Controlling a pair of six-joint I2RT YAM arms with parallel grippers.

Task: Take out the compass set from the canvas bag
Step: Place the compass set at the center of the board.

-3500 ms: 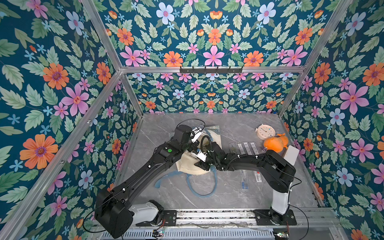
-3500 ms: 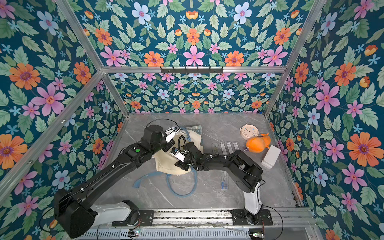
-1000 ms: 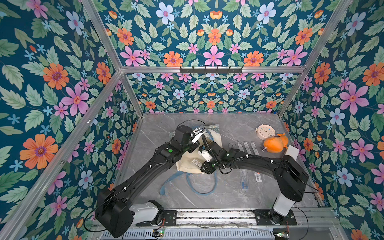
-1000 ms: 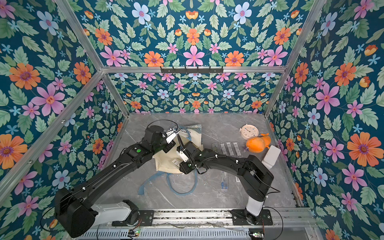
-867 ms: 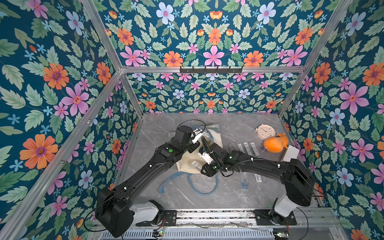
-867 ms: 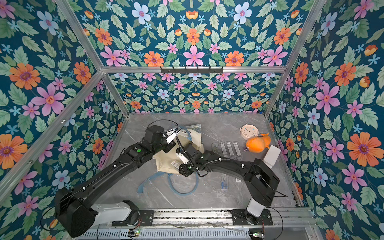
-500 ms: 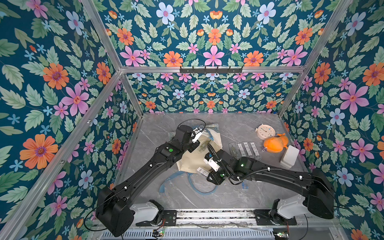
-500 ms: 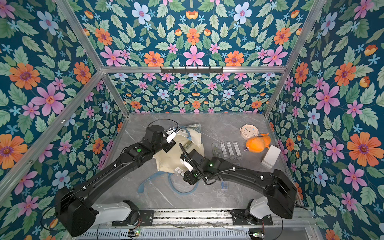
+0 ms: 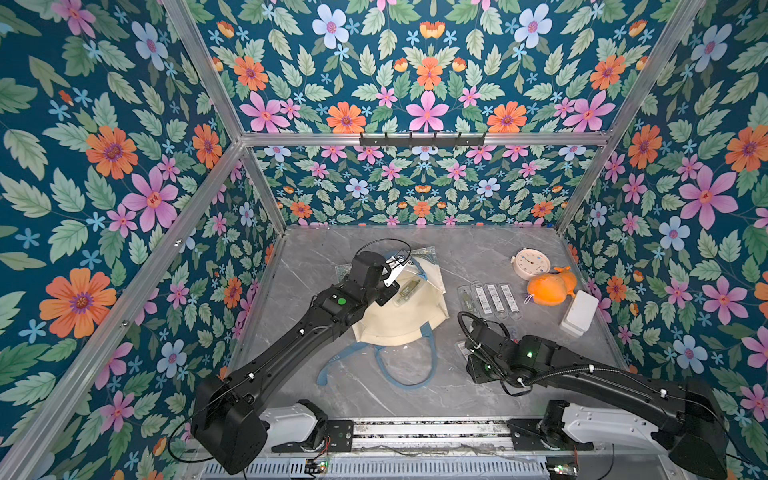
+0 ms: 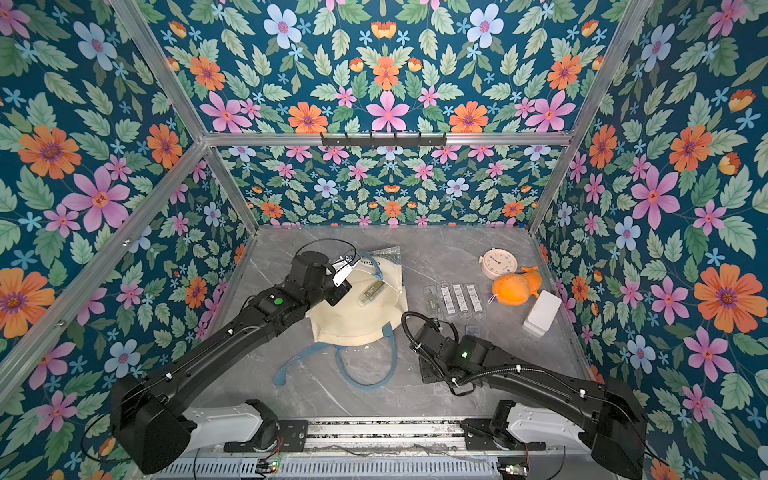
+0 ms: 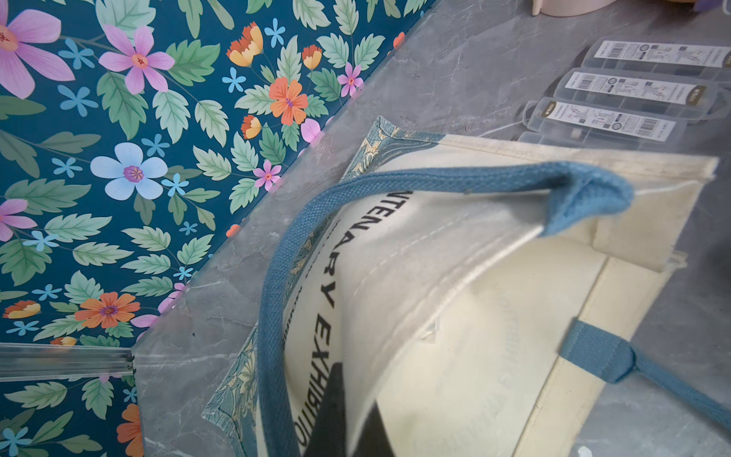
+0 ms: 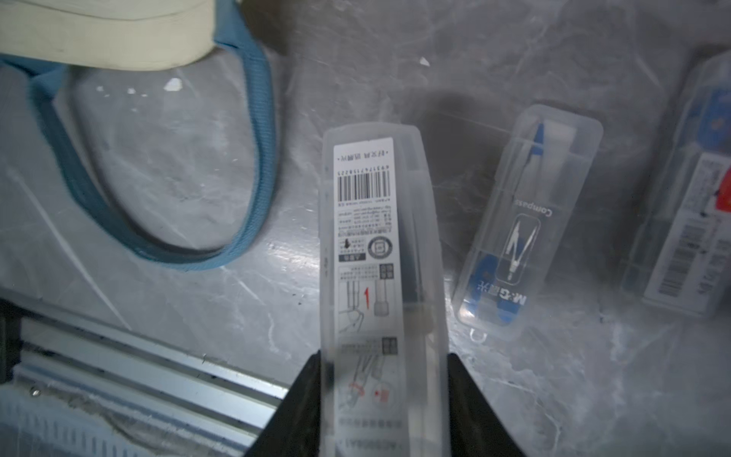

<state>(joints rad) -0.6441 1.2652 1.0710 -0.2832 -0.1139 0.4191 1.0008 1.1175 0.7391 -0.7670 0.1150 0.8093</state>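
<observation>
Compass set (image 12: 372,245) is out of the bag (image 9: 399,324), clamped in the right gripper (image 12: 381,368) above the gray table (image 12: 158,178) near the front rail (image 12: 138,380), beside another clear case (image 12: 530,221) lying flat, while the bag lies close by with the left gripper (image 9: 398,264) closed tight on its top edge, holding it up.

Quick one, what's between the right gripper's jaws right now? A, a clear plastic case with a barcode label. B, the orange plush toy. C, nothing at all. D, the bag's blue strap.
A: in the right wrist view the right gripper has its jaws pressed against both long sides of a clear compass case with a barcode label.
</observation>
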